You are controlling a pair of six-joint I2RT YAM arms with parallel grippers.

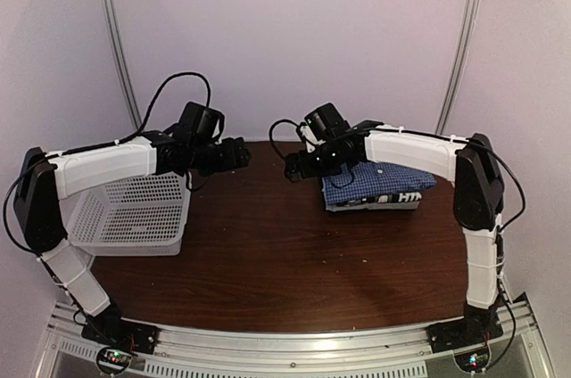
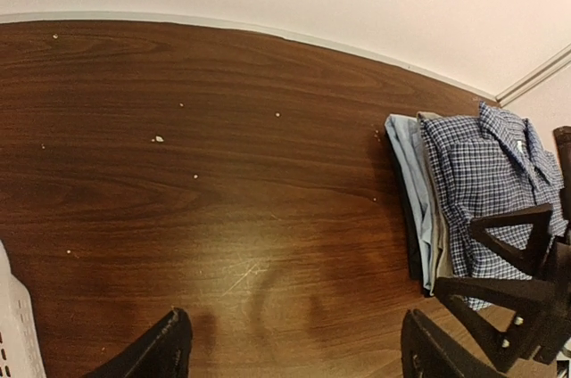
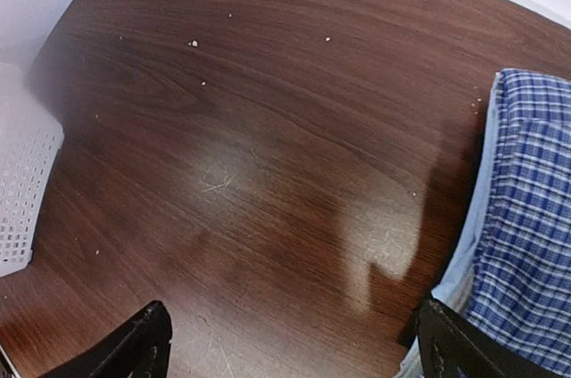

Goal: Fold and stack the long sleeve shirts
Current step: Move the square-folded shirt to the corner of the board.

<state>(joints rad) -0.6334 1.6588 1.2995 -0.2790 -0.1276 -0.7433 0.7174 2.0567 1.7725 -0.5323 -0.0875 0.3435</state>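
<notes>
white mesh basket sits apart from seemingly folded shirts; left pincer and right pincer wide.

From above, the right arm covers the far edge of the blue checked shirt. The white lettering on the black-and-white shirt beneath is only partly legible. The left arm hides part of the far rim of the basket. The right wrist view cuts the blue checked shirt off at its right edge, and both wrist views cut the basket off at the left.
</notes>
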